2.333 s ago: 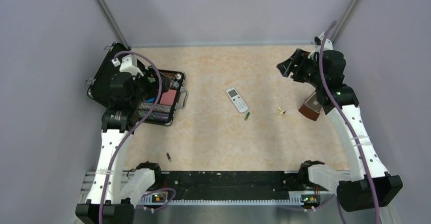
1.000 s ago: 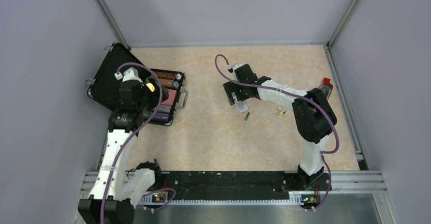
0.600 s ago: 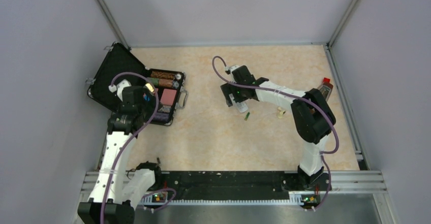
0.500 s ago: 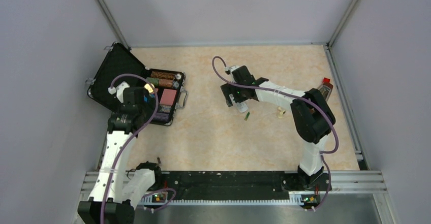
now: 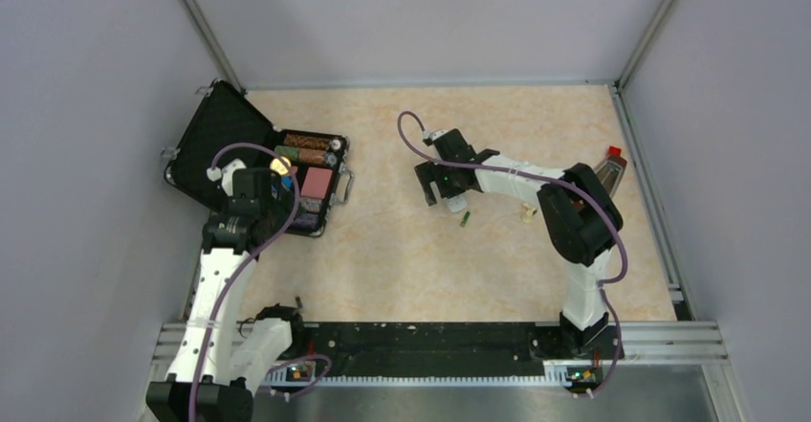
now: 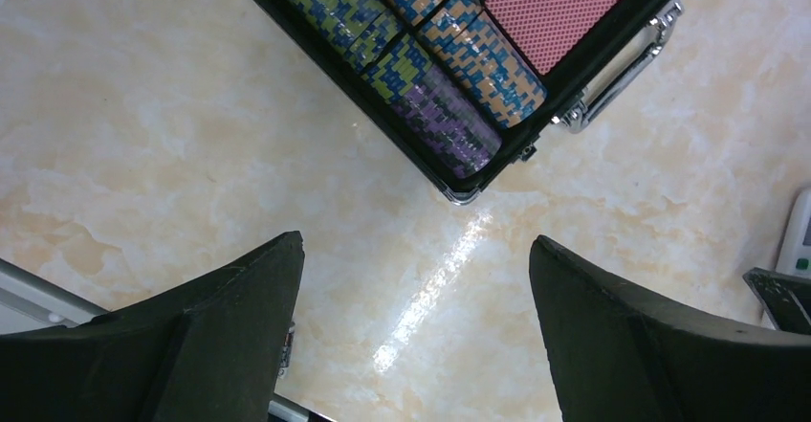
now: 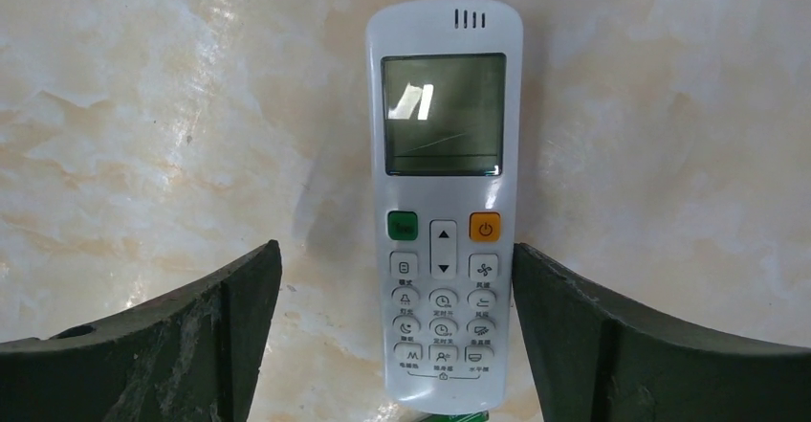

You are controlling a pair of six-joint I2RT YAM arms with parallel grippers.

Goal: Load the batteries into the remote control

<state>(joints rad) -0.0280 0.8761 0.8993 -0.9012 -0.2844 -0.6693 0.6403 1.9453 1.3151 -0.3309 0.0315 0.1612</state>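
Observation:
The remote control lies face up on the table, screen and buttons showing. My right gripper is open and straddles its lower half, the right finger close to its edge, neither finger touching. From above, the right gripper covers most of the remote control. A green battery lies just past the remote's button end, and its tip peeks out in the right wrist view. My left gripper is open over bare table beside the black case, holding nothing.
The open black case at the left holds coloured chip rolls and a red card deck. A small cream-coloured object lies right of the remote. A red-capped bottle stands by the right wall.
The right arm has swung from the back right corner to hang over the remote, then crept slightly left. The left arm has drawn back from over the case toward the near side.

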